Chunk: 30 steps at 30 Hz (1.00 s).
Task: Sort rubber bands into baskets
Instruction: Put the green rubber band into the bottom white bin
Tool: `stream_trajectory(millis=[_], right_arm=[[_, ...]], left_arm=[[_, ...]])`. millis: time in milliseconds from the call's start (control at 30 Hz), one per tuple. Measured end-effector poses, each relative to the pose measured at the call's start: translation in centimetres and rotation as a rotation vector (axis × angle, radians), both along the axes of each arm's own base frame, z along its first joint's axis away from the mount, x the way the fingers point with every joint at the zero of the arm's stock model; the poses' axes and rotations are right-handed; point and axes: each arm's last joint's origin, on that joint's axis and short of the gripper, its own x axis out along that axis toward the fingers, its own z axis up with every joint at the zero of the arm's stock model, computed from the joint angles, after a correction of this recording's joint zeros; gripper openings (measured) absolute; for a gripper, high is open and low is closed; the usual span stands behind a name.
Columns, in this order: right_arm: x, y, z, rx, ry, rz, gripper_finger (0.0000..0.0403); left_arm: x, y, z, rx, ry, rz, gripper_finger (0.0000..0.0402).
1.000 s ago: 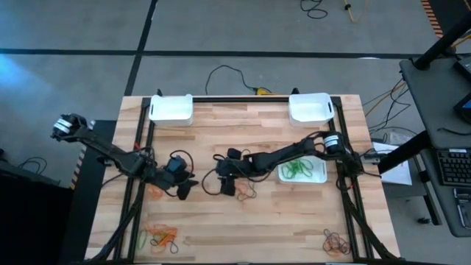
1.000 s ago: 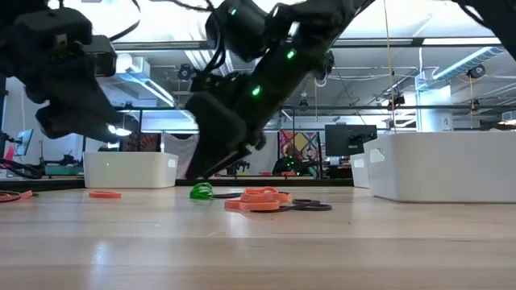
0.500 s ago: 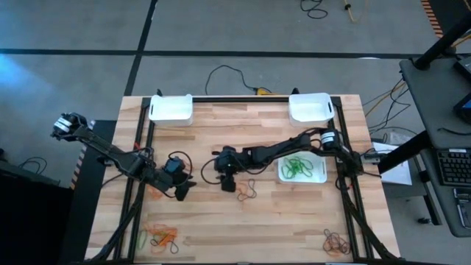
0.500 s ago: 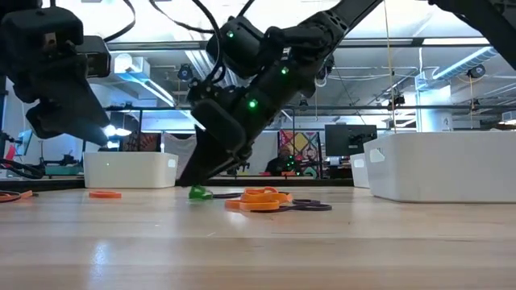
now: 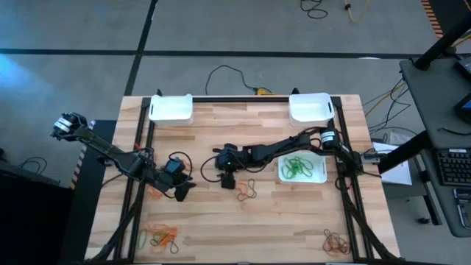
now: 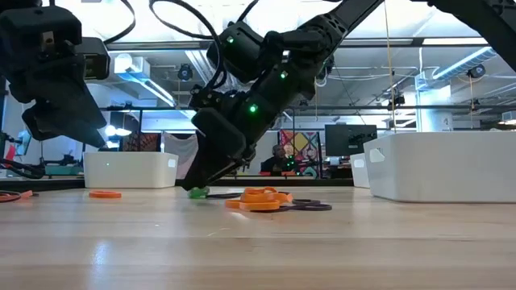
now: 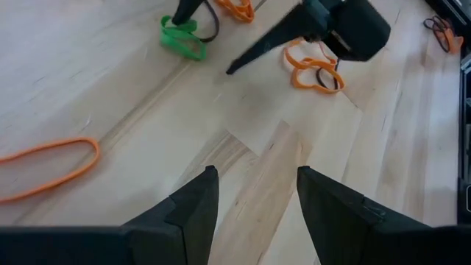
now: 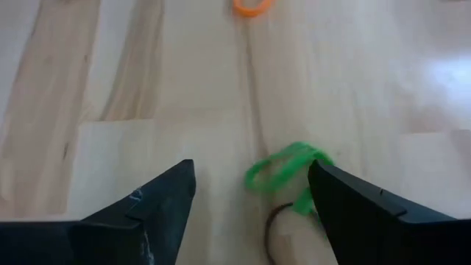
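A dark rubber band (image 8: 276, 221) is running out of the right wrist view, cut off by the edge.

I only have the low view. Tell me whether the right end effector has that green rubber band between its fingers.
Observer: The right wrist view shows the right end effector open. The green rubber band lies on the wood between its fingers, ungripped.
Operator: Tell me where the greens go.
Observer: From above, the basket beside the right arm holds green bands.
Operator: Report the left arm.
Observer: Its wrist view shows the left end effector open over bare wood, holding nothing.
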Motion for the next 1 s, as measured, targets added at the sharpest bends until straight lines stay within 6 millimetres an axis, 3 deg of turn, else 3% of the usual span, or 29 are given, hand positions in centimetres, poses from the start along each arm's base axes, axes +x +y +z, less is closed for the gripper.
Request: stream_trajectory(millis=[200, 333, 667, 833, 1000], right_arm=[[0.0, -0.9, 0.3, 0.025, -0.008, -0.049, 0.0237], [0.1, -1.9, -1.0, 0.061, 0.004, -0.093, 0.0235], [0.6, -2.0, -2.2, 0.108, -0.016, -0.015, 0.0229], [0.6, -1.9, -2.3, 0.073, -0.019, 0.02, 0.0197], [0.8, -1.7, -2.3, 0.063, -0.046, 0.029, 0.0139]], left_arm=[[0.0, 0.0, 0.0, 0.001, 0.006, 0.001, 0.017], [-0.1, 0.1, -0.1, 0.009, 0.019, 0.001, 0.017], [-0.3, 0.2, -0.3, 0.022, 0.042, 0.0, 0.017], [-0.3, 0.2, -0.3, 0.023, 0.043, 0.0, 0.017], [-0.3, 0.2, -0.3, 0.022, 0.042, 0.0, 0.017]])
